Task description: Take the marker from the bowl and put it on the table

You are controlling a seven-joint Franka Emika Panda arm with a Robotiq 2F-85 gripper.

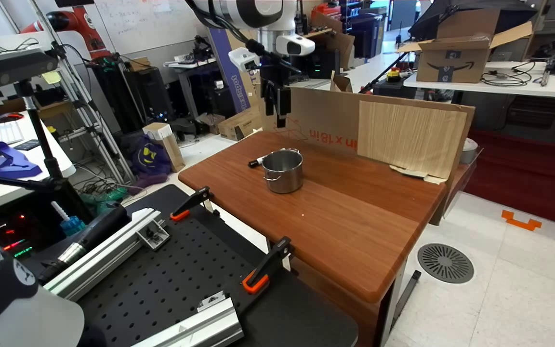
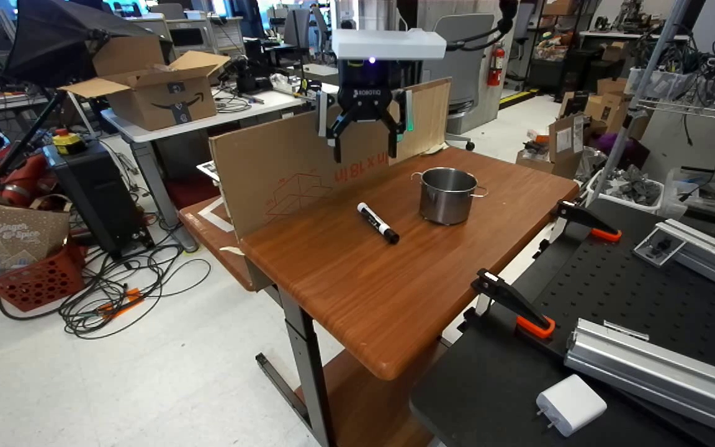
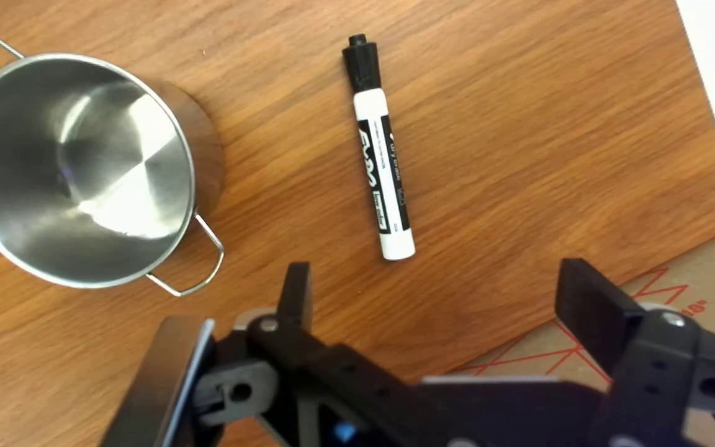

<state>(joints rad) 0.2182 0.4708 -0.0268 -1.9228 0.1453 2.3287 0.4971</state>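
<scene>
Marker [image 3: 383,155] lies flat on table [image 3: 519,124], label lettering legible in wrist view; in an exterior view, bowl [image 1: 283,178] conceals most of its barrel. Position: between bowl and a short edge of table. Gripper [image 2: 365,149] hangs above table, jaws spread well apart.

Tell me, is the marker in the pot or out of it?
Out. The wrist view shows the marker lying on the table beside the pot, with a clear gap between them.
</scene>
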